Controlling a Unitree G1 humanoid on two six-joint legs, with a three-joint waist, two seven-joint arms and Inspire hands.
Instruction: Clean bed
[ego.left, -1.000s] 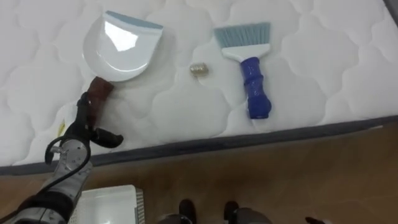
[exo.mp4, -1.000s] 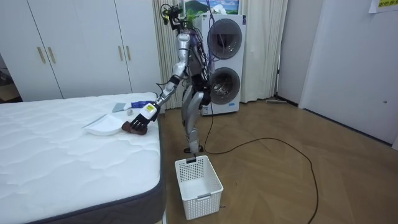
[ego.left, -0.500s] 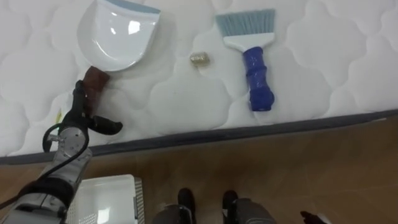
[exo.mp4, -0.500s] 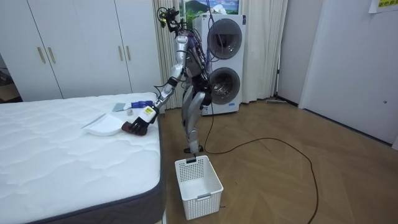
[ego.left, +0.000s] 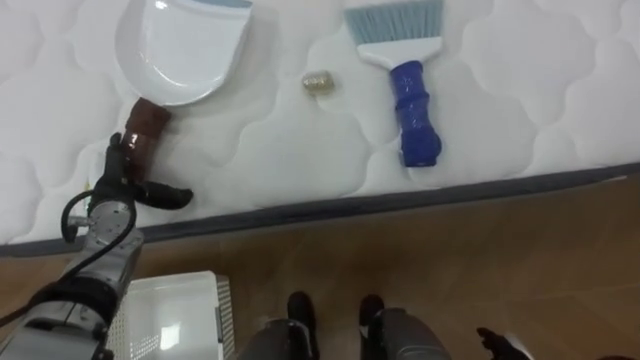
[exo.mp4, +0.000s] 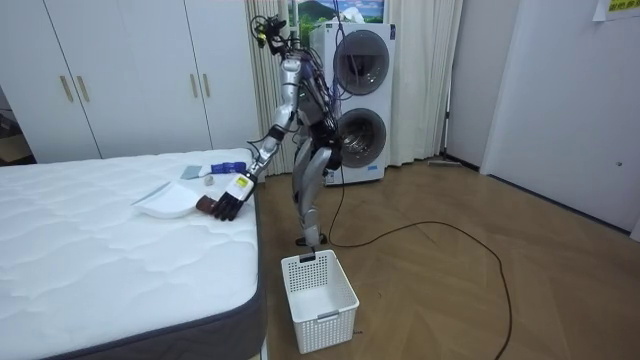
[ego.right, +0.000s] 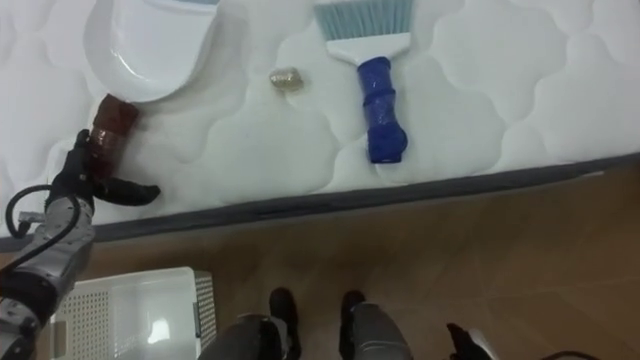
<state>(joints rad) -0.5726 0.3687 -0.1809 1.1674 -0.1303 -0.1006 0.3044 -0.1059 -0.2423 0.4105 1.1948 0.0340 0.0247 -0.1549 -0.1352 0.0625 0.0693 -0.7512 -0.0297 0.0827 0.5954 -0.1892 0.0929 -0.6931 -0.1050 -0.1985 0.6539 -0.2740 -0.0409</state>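
Observation:
A white dustpan (ego.left: 180, 45) with a brown handle (ego.left: 143, 128) lies on the white mattress (ego.left: 280, 150) at the far left. To its right is a small crumpled scrap (ego.left: 317, 82), then a brush (ego.left: 412, 110) with a blue handle and pale bristles. My left hand (ego.left: 118, 188) rests on the mattress near the bed's edge, just behind the handle's end. It is open, its fingers straight and touching the handle's tip, its thumb stuck out to the right. A dark bit of my right hand (ego.left: 492, 341) shows at the lower right.
A white slatted basket (ego.left: 170, 320) stands on the wooden floor beside my feet, below the bed's grey edge (ego.left: 400, 200). In the room view I stand at the bed's corner, with the basket (exo.mp4: 318, 287) in front, wardrobes and stacked washing machines (exo.mp4: 360, 95) behind.
My left hand has come down slightly by the brown handle's end. The eye view has shifted, so the mattress sits higher in the picture. Dustpan, scrap and brush lie as before.

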